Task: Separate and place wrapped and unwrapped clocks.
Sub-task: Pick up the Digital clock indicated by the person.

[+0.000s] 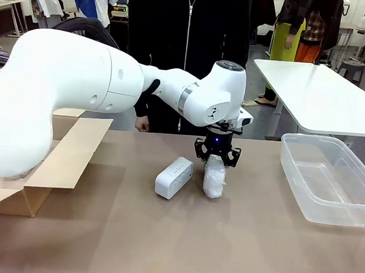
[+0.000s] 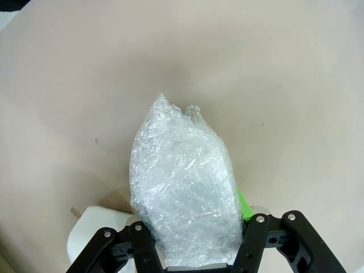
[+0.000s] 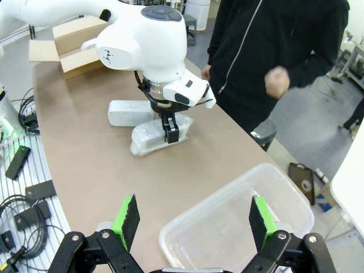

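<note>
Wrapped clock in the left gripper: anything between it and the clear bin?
Nothing visible. The left gripper is shut on the wrapped clock, and bare table runs from it to the clear bin. The unwrapped clock lies on the other side, toward the cardboard box.

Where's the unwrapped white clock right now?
Front view: the unwrapped clock lies mid-table, just left of the wrapped clock clamped in the left hand, right of the cardboard box.

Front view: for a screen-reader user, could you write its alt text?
The left end effector is shut on a bubble-wrapped clock on the table, beside a bare white clock. A cardboard box sits left, a clear bin right.
</note>
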Robot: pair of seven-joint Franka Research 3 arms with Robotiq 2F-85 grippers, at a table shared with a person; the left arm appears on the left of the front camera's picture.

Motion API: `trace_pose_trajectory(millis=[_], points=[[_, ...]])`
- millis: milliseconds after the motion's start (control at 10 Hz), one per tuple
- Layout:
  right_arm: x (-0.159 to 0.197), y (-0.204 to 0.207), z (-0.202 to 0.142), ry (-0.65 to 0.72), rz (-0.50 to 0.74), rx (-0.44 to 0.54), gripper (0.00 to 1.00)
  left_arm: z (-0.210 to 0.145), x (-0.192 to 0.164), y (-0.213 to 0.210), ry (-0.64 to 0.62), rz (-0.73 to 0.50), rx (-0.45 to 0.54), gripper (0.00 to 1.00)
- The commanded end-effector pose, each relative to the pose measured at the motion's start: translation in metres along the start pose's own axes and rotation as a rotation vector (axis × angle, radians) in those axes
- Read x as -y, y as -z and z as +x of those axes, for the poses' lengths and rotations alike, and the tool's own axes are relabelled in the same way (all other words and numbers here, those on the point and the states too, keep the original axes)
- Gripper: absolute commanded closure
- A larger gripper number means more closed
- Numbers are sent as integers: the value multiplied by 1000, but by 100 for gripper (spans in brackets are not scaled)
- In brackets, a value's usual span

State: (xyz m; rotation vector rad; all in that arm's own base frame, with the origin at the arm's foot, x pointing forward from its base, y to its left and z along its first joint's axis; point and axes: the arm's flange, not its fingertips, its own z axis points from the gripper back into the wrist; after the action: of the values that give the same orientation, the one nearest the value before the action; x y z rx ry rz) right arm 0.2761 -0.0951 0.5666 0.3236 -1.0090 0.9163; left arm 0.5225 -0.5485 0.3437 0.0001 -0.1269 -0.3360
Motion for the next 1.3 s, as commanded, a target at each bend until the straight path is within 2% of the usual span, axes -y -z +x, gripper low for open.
trace_pose_trajectory(millis=[0, 100, 200, 300, 400, 600, 700, 800, 900, 1000, 1100, 1200], points=[[2, 2, 0, -8, 19, 23, 0, 7, 0, -28, 50, 34, 13, 82], [2, 2, 0, -8, 19, 23, 0, 8, -1, -42, 51, 27, 35, 63], [2, 2, 0, -8, 19, 23, 0, 10, -1, -57, 49, 16, 56, 100], [2, 2, 0, -8, 19, 23, 0, 11, -1, -73, 51, 3, 84, 82], [2, 2, 0, -8, 19, 23, 0, 12, -1, -89, 51, -7, 116, 100], [2, 2, 0, -8, 19, 23, 0, 10, -6, -116, 53, -5, 147, 100], [2, 2, 0, -8, 19, 23, 0, 5, -7, -128, 73, -14, 135, 63], [2, 2, 0, -8, 19, 23, 0, 2, -7, -142, 95, -12, 148, 63], [2, 2, 0, -8, 19, 23, 0, -2, -7, -155, 102, -22, 172, 82], [2, 2, 0, -8, 19, 23, 0, -3, -8, -162, 100, -23, 184, 64], [2, 2, 0, -8, 19, 23, 0, -4, -11, -164, 94, -20, 189, 100], [2, 2, 0, -8, 19, 23, 0, -6, -12, -165, 100, -23, 186, 83]])
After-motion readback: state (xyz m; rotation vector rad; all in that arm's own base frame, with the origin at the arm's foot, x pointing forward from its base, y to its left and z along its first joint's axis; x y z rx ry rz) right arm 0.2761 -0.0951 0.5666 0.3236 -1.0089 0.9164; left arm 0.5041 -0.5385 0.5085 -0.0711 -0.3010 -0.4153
